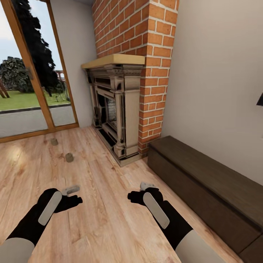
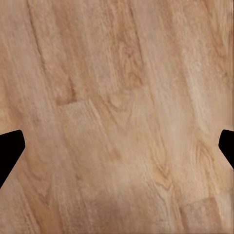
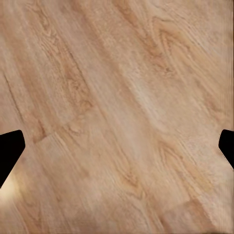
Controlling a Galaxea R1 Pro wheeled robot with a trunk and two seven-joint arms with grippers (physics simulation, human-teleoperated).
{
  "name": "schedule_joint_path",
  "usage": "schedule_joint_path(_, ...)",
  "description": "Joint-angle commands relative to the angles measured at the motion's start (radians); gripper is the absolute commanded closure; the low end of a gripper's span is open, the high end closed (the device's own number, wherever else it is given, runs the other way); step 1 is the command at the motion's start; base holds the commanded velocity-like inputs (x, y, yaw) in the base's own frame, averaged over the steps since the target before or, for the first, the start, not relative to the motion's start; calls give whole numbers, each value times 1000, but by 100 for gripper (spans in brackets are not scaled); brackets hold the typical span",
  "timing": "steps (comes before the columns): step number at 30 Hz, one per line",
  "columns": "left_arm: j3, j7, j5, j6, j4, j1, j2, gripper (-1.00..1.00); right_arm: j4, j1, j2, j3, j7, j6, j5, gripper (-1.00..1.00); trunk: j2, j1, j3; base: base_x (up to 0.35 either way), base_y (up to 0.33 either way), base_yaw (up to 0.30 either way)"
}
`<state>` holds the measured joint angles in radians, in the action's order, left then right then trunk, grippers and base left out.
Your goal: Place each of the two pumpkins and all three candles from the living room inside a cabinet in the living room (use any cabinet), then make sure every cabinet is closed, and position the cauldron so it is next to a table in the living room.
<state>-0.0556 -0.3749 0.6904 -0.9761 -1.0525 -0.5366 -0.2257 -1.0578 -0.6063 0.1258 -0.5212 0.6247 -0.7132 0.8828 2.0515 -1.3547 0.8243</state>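
Plank floor (image 1: 109, 219), brick fireplace (image 1: 120, 109), perhaps candles (image 1: 69, 157).

I'm looking at the light wood plank floor (image 1: 102, 219): two stubby tan candles (image 1: 69, 157) sit on it near the glass door, well apart from the dark-brown cabinet (image 1: 204, 182) along the wall.

two candles (image 1: 69, 157) stand apart on the plank floor (image 1: 102, 219), left of the fireplace (image 1: 117, 109) and cabinet (image 1: 204, 186).
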Motion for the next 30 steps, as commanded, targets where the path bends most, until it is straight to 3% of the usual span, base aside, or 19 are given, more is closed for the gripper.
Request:
schedule_joint_path(1,-3,-10,11,-1,-1,0,-1,-100,-1,-1,0,-2,10,0,10,-100,0,0,1,116,118,-280)
schedule_joint_path(30,-4,-10,12,-2,-1,0,-1,-100,-1,-1,0,-2,10,0,10,-100,0,0,1,203,212,-280)
